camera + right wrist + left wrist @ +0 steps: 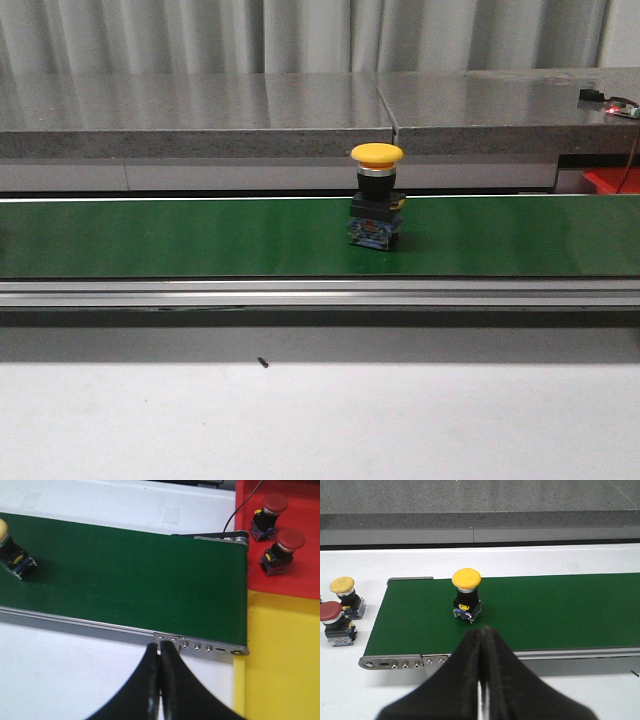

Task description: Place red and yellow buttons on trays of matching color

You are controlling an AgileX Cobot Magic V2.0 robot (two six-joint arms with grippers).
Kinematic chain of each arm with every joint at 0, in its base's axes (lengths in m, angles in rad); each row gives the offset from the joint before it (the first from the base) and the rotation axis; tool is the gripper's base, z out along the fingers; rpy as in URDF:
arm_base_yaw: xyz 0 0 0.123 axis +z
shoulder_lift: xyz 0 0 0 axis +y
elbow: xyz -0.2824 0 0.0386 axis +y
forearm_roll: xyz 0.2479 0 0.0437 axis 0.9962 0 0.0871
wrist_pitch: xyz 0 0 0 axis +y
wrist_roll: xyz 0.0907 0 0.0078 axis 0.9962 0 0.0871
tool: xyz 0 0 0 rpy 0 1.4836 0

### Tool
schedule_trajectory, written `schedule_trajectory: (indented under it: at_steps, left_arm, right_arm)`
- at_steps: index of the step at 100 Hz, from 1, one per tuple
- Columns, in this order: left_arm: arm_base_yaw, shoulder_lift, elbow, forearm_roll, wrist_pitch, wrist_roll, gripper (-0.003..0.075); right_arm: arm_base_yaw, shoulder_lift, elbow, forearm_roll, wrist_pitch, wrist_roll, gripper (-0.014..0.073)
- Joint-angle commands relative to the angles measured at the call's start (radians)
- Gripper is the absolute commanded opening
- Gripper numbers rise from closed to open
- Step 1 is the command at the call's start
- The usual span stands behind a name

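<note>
Yellow button (376, 195) stands upright on the green belt (200, 238) (no legible writing); both grippers (483, 630) (161, 647) pinched closed, empty

A yellow mushroom-head push button (376, 195) stands upright on the green conveyor belt (200, 238), a little right of the middle in the front view. The belt runs left to right across the white desk (320, 420), with a grey stone ledge (200, 115) behind it. Off the belt's left end, a second yellow button (345, 596) and a red button (335, 623) stand just beside each other on the desk. At the belt's right end lies the red tray (290, 545), with two red buttons (269, 516) (282, 550) in it, near one another. The yellow tray (285, 660) adjoins it on the near side.
</note>
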Motion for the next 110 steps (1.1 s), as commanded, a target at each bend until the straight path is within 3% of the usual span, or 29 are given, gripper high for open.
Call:
schedule_trajectory:
  at_steps: [1,17,25,51,110]
  left_arm:
    - [-0.005,0.007,-0.026,-0.020,-0.083,-0.002,-0.0020]
    - [-0.005,0.007,-0.026,-0.020,-0.083,-0.002,-0.0020]
    - [-0.005,0.007,-0.026,-0.020,-0.083,-0.002,-0.0020]
    - [-0.005,0.007,-0.026,-0.020,-0.083,-0.002,-0.0020]
    - [-0.005,0.007,-0.026,-0.020,-0.083,-0.002,-0.0020]
  right_arm:
    - [-0.007,-0.003,-0.027,0.024,-0.045,0.001,0.0120]
    - [-0.007,-0.003,-0.027,0.029,-0.046,0.001,0.0524]
    - [-0.007,-0.003,-0.027,0.053,-0.045,0.001,0.0669]
    - [-0.004,0.081,-0.051,0.098,-0.028,-0.019,0.0632]
    - [0.191,0.687,-0.409,0.097,0.008,-0.105,0.0632]
